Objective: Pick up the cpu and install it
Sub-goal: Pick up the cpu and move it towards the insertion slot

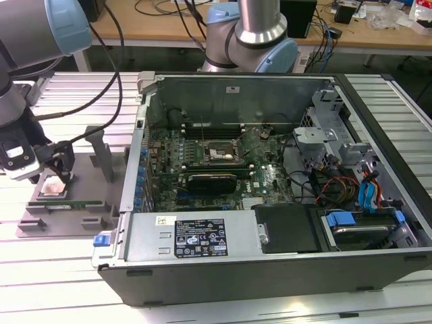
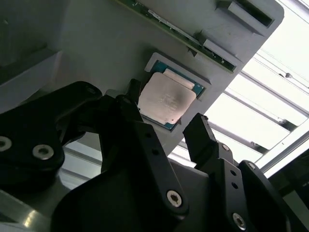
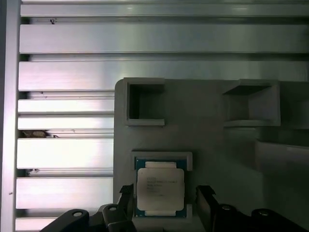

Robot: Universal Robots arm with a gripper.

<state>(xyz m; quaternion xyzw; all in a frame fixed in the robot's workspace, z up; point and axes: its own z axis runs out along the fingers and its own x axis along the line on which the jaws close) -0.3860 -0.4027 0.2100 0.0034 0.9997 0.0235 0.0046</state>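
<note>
Both wrist views: tool (image 3: 165, 195) wide, straddling cpu (image 3: 159, 183) in tray (image 3: 217, 154) | exterior view: open computer case (image 1: 270, 273).

In the exterior view the gripper (image 1: 59, 172) covers part of the cpu (image 1: 52, 188), whose print is too small to tell. The arm (image 1: 40, 27) runs off the top and left edges. In the first wrist view the bottom edge cuts off the fingers (image 3: 205, 199), and the holder (image 3: 207, 145) runs off the right and bottom edges. In the second wrist view one of the fingers (image 2: 145, 140) overlaps a corner of the cpu (image 2: 166, 99), and the top edge cuts the stick (image 2: 159, 19).
</note>
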